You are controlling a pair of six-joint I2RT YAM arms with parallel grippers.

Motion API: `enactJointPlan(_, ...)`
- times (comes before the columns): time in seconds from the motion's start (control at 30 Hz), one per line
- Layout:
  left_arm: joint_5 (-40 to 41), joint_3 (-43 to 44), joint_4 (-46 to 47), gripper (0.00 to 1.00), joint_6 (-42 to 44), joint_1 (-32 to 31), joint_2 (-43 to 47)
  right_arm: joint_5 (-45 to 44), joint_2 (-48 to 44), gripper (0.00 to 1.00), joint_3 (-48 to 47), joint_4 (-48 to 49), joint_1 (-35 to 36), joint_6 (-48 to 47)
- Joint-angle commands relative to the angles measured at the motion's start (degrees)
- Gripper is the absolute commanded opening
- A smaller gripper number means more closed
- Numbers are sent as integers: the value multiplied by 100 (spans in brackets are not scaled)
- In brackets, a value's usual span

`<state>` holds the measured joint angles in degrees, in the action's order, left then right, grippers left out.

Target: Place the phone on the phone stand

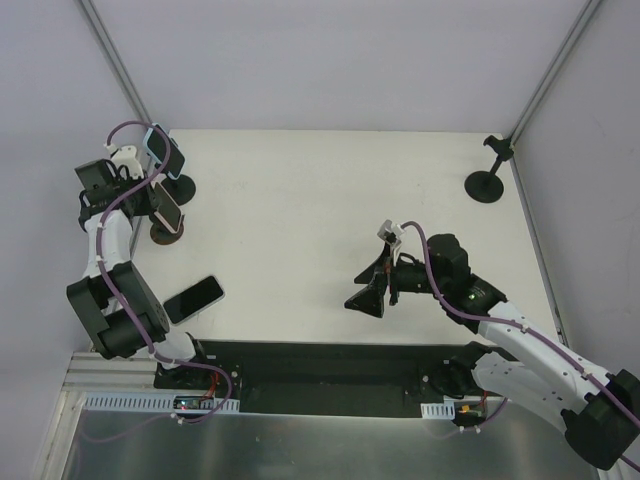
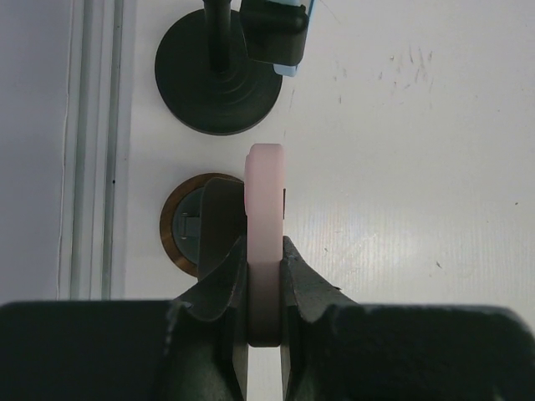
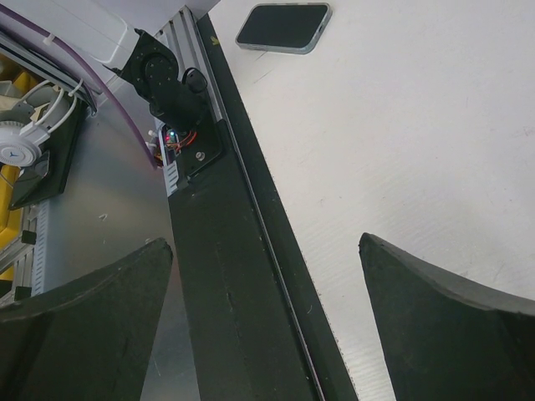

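Note:
My left gripper [image 2: 266, 255] is shut on a pink-cased phone [image 2: 265, 200], seen edge-on and held upright. The phone stands against the right side of the dark cradle of a phone stand with a brown-rimmed round base [image 2: 182, 225]. I cannot tell whether the phone rests in the cradle. In the top view the left gripper [image 1: 152, 200] holds the pink phone [image 1: 168, 210] over that stand's base [image 1: 165, 235] at the table's left edge. My right gripper [image 1: 366, 296] is open and empty near the table's middle, its fingers [image 3: 435, 301] spread wide.
A second stand [image 1: 181, 187] behind the first holds a blue-cased phone [image 1: 166, 152], also in the left wrist view [image 2: 280, 33]. A dark phone [image 1: 193, 298] lies flat near the front left, also in the right wrist view [image 3: 282, 27]. An empty black stand [image 1: 487, 182] is at the back right.

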<state>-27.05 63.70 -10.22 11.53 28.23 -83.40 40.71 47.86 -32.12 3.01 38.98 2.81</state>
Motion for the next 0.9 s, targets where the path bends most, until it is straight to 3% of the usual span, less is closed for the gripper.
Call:
enactJointPlan(0.0, -283, 2, 433, 0, -19, 77, -19, 139, -4, 97, -14, 236, -22, -79)
enactJointPlan(0.27, -56, 11, 424, 1, -159, 78, -221, 139, -13, 97, -5, 236, -40, -79)
enactJointPlan(0.33, 129, 46, 415, 28, -265, 86, -204, 148, -4, 97, -22, 236, -48, -79)
enactJointPlan(0.37, 260, 46, 407, 37, -378, 86, -186, 157, -13, 96, -31, 236, -57, -79)
enactJointPlan(0.4, 392, 46, 407, 73, -423, 86, -90, 157, -4, 97, -31, 236, -57, -61)
enactJointPlan(0.43, 454, 28, 407, 88, -467, 86, -46, 139, -22, 97, -40, 227, -66, -61)
enactJointPlan(0.5, 638, 11, 407, 96, -643, 86, 112, 122, -22, 97, -57, 209, -66, -52)
enactJointPlan(0.7, 1324, -138, 345, 99, -1547, 86, 594, -54, -31, 97, -207, -62, -84, -70)
enactJointPlan(0.73, 1725, -174, 284, 99, -1731, 78, 692, -115, -31, 97, -259, -124, -84, -53)
enactJointPlan(0.87, 2362, -235, -357, 98, -3258, 34, 1332, -1018, 118, 97, -452, -580, -75, 123)
